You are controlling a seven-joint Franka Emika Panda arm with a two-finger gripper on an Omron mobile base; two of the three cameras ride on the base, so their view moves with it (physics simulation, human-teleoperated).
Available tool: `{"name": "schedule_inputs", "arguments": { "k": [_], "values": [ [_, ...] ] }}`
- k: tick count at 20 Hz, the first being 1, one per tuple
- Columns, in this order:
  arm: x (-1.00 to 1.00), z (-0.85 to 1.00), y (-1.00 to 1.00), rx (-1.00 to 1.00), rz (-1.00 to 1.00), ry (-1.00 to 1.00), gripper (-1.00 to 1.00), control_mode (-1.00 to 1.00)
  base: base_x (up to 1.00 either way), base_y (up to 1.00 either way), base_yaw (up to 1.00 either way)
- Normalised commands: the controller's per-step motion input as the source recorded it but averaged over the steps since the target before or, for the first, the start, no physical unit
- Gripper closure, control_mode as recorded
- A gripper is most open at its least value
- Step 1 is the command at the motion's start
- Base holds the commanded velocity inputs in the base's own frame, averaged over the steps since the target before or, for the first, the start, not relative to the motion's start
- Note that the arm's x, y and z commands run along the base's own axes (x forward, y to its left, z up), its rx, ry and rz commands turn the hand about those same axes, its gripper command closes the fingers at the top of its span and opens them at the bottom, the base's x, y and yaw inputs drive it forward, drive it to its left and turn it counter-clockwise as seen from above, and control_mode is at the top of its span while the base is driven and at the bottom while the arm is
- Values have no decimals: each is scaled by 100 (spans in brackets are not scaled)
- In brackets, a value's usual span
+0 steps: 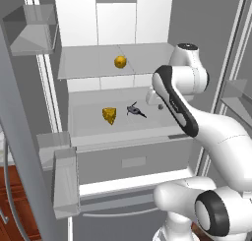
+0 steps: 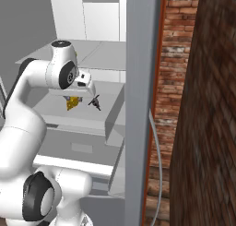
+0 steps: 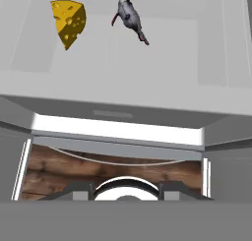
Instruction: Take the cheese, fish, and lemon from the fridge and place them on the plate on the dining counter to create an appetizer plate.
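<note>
The fridge [image 1: 78, 18] stands open in front of me. On its upper glass shelf rests the round lemon [image 1: 120, 62]. One shelf lower lie the cheese [image 1: 109, 115] [image 2: 72, 103] [image 3: 69, 19] wedge and, just right of it, the dark fish [image 1: 135, 110] [image 2: 95, 101] [image 3: 130, 16]. My white hand [image 2: 86, 84] hovers in front of that lower shelf, short of the fish. The gripper [image 3: 126, 192] is open, fingers wide apart with nothing between them. The plate and the dining counter are out of view.
Clear door bins [image 1: 64, 181] jut out at the left, another [image 1: 32, 31] higher up. The grey bottom drawer [image 1: 133, 161] sits under the lower shelf. A fridge door edge [image 2: 138, 105] and a brick wall [image 2: 177, 59] close off the right. Wooden floor [image 3: 98, 171] lies below.
</note>
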Motion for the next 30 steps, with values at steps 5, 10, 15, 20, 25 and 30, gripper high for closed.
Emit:
{"name": "schedule_inputs", "arguments": {
  "k": [5, 10, 15, 20, 25, 30],
  "values": [
    [-8, 0, 0, 0, 0, -2, -100, -100, 0, 0, 0],
    [-26, 1, 0, 0, 0, -13, -100, -100, 0, 0, 0],
    [-34, 9, 0, 0, 0, -19, -100, -100, 0, 0, 0],
    [-18, 0, 0, 0, 0, -10, -100, -100, 0, 0, 0],
    [-9, -24, 2, 0, 0, -5, -100, -100, 0, 0, 0],
    [0, -27, 8, 0, 0, 0, -100, -100, 0, 0, 0]
  ]
}}
